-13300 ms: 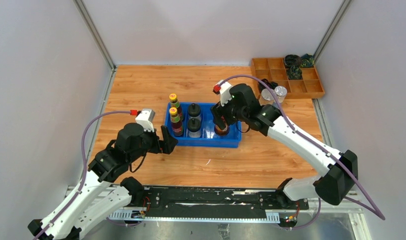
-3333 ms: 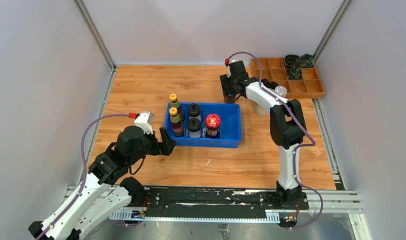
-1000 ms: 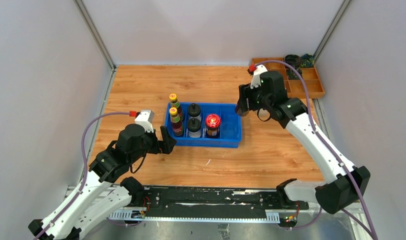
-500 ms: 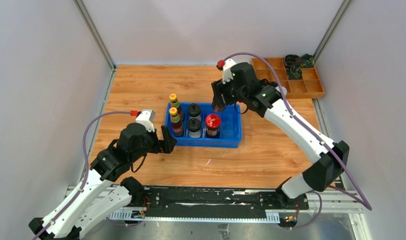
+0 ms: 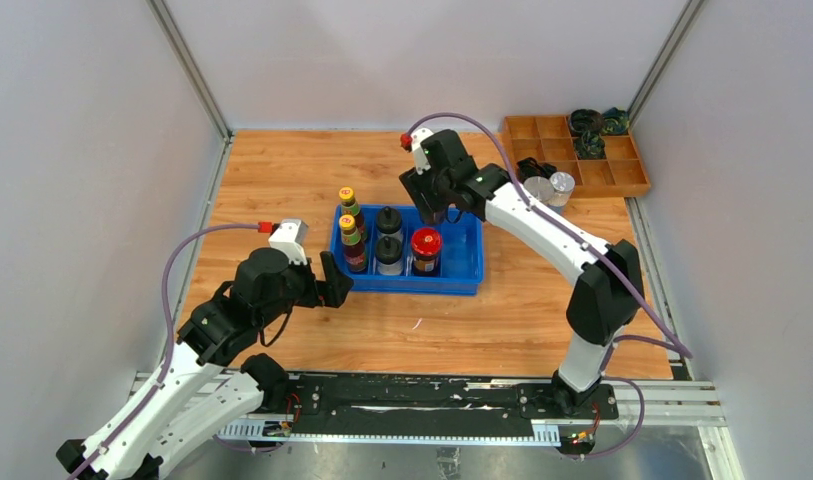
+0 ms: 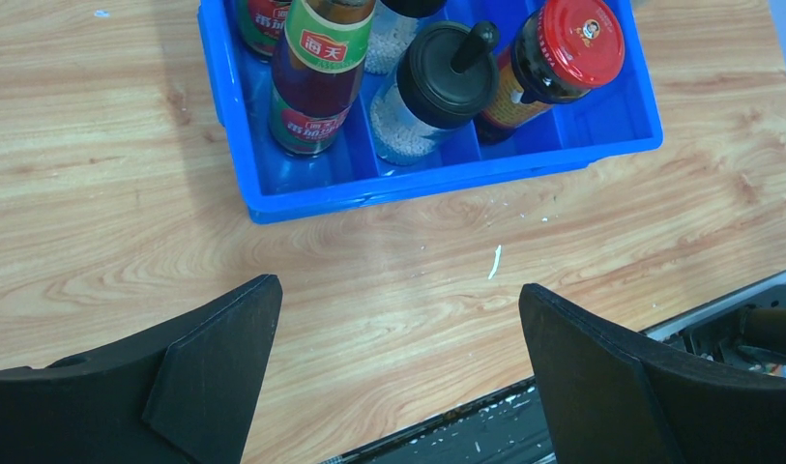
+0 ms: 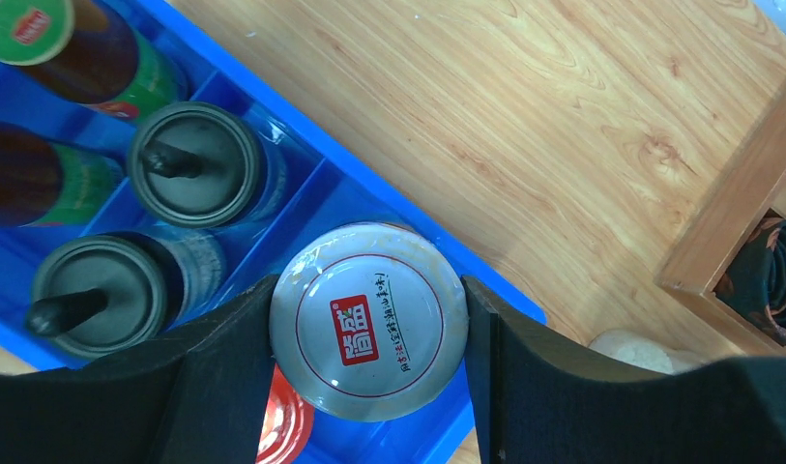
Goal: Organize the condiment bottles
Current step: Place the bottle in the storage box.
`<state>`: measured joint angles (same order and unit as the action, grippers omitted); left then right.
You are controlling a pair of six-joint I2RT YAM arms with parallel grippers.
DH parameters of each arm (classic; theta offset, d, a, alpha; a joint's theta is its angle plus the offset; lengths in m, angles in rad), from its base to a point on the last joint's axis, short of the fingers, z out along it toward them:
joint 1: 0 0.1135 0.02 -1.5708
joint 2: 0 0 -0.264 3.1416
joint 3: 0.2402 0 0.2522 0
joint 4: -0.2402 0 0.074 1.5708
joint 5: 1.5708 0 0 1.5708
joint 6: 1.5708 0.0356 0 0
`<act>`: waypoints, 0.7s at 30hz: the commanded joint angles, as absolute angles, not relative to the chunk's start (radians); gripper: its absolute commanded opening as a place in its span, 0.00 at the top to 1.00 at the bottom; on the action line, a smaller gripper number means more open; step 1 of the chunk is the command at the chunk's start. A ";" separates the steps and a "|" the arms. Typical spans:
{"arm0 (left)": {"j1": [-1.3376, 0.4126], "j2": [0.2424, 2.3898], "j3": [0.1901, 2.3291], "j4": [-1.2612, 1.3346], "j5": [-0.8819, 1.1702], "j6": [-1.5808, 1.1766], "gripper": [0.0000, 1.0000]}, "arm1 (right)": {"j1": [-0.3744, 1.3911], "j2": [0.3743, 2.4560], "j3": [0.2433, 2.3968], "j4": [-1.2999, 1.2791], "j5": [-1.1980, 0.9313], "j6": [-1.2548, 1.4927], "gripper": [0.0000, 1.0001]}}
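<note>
The left gripper hangs spread wide and empty just off the bin's near left corner. In the bin, going rightward, stand two yellow-capped bottles, two black-lidded shakers and, in the third column's near slot, the red jar. So five of eight look sorted. The right gripper is clamped on the white-lidded jar, holding it above the bin's far wall over the free slot behind the red jar. I judge that jar is about to be lowered in. Well right of the bin, two silver-lidded jars wait on the table beside the tray. The bin's rightmost column looks free for them.
</note>
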<state>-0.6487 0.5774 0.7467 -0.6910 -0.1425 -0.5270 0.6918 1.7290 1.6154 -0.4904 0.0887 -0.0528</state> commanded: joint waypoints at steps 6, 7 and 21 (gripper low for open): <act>-0.657 0.569 0.769 -0.698 -0.148 -0.514 0.00 | 0.705 1.812 1.717 -0.402 0.148 -0.118 0.51; -0.657 0.569 0.770 -0.700 -0.148 -0.512 0.00 | 0.703 1.818 1.715 -0.398 0.141 -0.112 0.51; -0.657 0.577 0.762 -0.699 -0.149 -0.513 0.00 | 0.702 1.776 1.558 -0.316 0.074 -0.010 0.51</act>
<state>-0.6487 0.5774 0.7467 -0.6918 -0.1425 -0.5266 0.6937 1.8244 1.6058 -0.3649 0.0963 -0.0578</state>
